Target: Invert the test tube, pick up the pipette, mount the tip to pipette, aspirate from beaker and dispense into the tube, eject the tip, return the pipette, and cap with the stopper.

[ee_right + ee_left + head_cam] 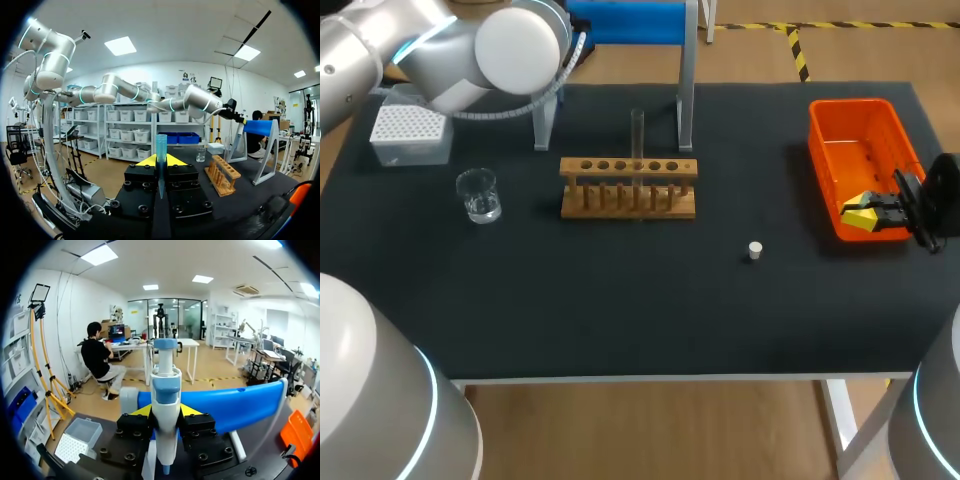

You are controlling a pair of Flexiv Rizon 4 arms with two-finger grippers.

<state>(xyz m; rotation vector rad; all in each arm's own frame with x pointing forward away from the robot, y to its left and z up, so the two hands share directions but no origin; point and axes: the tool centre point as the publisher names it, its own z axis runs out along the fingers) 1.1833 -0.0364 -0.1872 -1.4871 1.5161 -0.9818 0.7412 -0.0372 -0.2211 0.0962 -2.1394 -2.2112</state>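
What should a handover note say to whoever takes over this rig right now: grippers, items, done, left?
Left gripper: shut on the pipette, by its blue stand.
Right gripper: shut on a blue tip, at the orange bin.
Test tube upright in the rack, uncapped; stopper loose on the table; beaker left of the rack.
Done: tube upright. Whether liquid was transferred cannot be told.
Left at least: park pipette, cap tube.

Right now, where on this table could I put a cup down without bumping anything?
The front strip of the table, in front of the beaker, rack and stopper, is bare. So is the gap between rack and orange bin. The back left is crowded: tip box, left arm.
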